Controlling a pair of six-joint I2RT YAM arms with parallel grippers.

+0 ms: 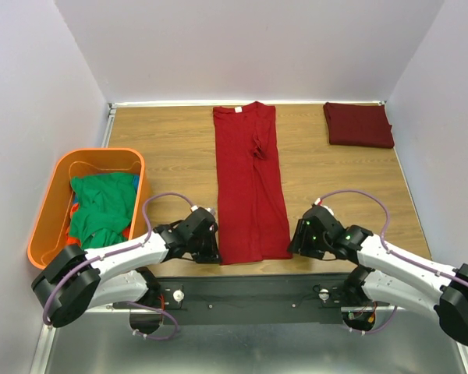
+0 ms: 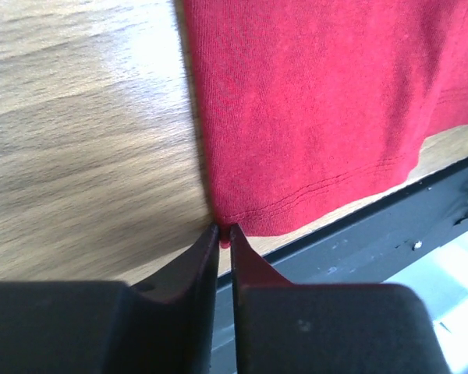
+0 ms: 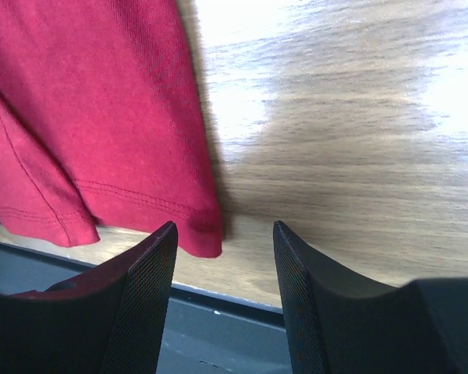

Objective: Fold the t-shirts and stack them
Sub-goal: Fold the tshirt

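Left gripper (image 2: 225,231): jaws drawn almost together, with a sliver of red cloth caught between the tips. It is clenched on the near left corner of the red t-shirt (image 1: 248,187), right at the hem. How much fabric sits inside the grip cannot be made out, as the fingers cover it.

Right gripper (image 3: 224,228): jaws apart and released, with the shirt's near right hem corner between them. The corner lies just beside the left finger. Contact with the cloth cannot be confirmed.

The red t-shirt lies flat on the table (image 1: 171,156) as a long narrow strip, neck at the far end and hem at the near edge beside the black rail (image 2: 359,234). Its sleeves are not visible. A small pucker shows near the chest.

A maroon t-shirt (image 1: 359,125) lies folded at the far right corner, well apart from the red one. Its layers cannot be counted.

Green t-shirts (image 1: 101,206) are heaped in the orange tub (image 1: 43,226) at the left. Their number cannot be told, and scraps of other colours beneath them are too small to identify.
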